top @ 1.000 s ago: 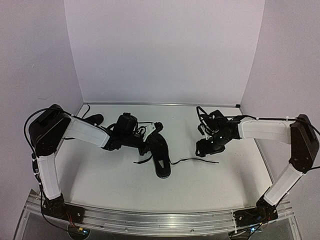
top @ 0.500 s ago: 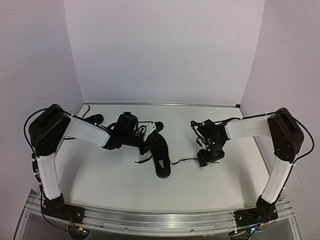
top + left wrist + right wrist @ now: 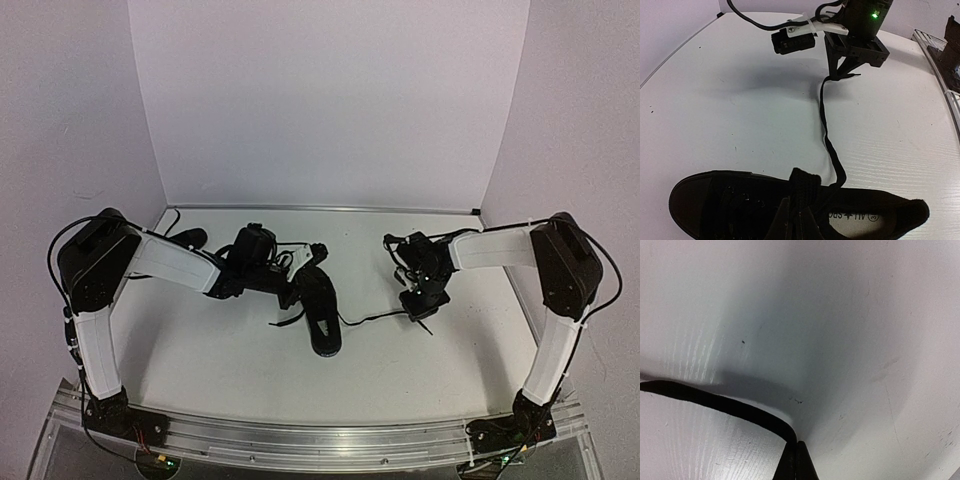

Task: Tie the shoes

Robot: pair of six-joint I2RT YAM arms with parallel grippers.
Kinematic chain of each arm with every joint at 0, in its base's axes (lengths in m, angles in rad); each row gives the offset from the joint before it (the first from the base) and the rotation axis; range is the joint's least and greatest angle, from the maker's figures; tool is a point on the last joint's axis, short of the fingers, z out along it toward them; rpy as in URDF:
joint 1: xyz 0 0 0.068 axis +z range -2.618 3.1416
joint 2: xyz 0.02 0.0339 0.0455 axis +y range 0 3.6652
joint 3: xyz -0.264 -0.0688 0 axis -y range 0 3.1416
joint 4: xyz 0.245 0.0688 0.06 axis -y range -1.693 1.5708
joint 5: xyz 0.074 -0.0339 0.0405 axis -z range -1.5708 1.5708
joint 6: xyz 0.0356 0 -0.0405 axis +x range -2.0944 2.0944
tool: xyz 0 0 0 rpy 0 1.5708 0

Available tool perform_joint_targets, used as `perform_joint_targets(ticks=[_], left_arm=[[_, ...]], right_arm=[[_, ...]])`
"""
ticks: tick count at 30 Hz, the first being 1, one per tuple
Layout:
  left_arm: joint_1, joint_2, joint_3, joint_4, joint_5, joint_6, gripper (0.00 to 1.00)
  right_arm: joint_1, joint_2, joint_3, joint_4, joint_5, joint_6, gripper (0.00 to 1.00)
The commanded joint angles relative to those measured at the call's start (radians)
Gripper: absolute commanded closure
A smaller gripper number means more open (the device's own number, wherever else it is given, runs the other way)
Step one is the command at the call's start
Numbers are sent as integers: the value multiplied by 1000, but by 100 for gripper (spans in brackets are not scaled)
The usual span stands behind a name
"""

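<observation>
One black shoe (image 3: 322,315) lies at mid-table with its heel toward the near edge; in the left wrist view the shoe (image 3: 730,205) fills the bottom. My left gripper (image 3: 297,287) is shut on a black strip at the shoe's tongue, seen at my left gripper (image 3: 799,200). A thin lace (image 3: 375,318) runs right from the shoe to my right gripper (image 3: 420,312), which is shut on its end. The lace (image 3: 715,401) ends just past the right gripper's (image 3: 796,444) closed tips. The second shoe (image 3: 187,238) lies at the back left, partly hidden by the left arm.
A second lace (image 3: 285,320) trails loose on the table to the left of the middle shoe. White walls close off the back and both sides. The right gripper (image 3: 842,72) shows ahead in the left wrist view, low over the table with the lace (image 3: 826,130) leading to it.
The right gripper came down over the lace's far end and shut on it; it was open a second ago. The left arm and the shoe have not moved.
</observation>
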Motion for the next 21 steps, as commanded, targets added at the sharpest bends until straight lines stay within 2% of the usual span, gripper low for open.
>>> perform_joint_targets(ticks=[1,7,14,21], left_arm=[[-3,-24,-1,45,3,14,100],[-9,-43,-44,86,-10,27,100],[-35,-58,-69,87,-40,75,100],[-48,-89,-100,97,-66,103,100]], right_arm=[[-5,-37,133,38,-73,24,100],[-5,-24,304,155,-254,48,100],[12,118,515,294,-485,142,100],[128,287,752,326,-562,219,100]])
